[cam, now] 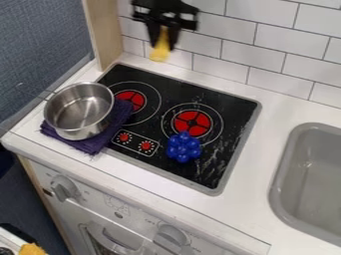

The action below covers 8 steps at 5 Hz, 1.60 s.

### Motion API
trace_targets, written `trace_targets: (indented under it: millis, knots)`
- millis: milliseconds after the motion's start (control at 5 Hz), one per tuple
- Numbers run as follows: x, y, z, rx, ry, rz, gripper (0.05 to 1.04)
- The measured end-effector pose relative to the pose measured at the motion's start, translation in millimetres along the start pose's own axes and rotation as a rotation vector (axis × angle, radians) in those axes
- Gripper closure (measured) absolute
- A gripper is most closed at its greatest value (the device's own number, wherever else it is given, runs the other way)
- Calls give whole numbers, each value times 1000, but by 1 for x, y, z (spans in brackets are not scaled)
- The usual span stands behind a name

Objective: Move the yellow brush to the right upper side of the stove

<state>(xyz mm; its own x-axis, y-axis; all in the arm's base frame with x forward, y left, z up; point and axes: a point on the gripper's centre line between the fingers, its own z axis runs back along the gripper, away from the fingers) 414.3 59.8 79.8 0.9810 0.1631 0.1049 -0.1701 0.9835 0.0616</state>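
Observation:
The black gripper (164, 37) hangs near the top of the view, in front of the tiled wall and above the stove's back edge. It is shut on the yellow brush (160, 48), whose lower end points down below the fingers. Beneath lies the black stove (230, 103) with red burner marks, its upper right corner to the right of and lower in the view than the brush. The brush appears raised, apart from the stove surface.
A metal pot (80, 110) sits on a dark purple cloth (120, 117) at the stove's left. A blue grape-like cluster (183, 147) rests on the stove's front part. The grey sink (313, 174) is at the right, and white tiles (293, 42) line the back.

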Motion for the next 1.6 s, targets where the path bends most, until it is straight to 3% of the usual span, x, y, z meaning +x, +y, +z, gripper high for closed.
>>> trace_targets:
  millis: [200, 400, 600, 800, 1200, 1400, 1600]
  knots:
    - [-13, -34, -4, -12, -8, -25, 749]
    - [-23, -55, -1, -14, -48, 5, 749]
    - [-21, -70, -2, -32, -77, 38, 749]
    - [-26, -81, -26, -53, -26, 44, 749]
    - [-35, -107, -48, -73, 9, -49, 749]
    - [-37, -110, -49, -71, 12, -70, 749]
    - [-38, -109, -50, -67, 17, -81, 689]
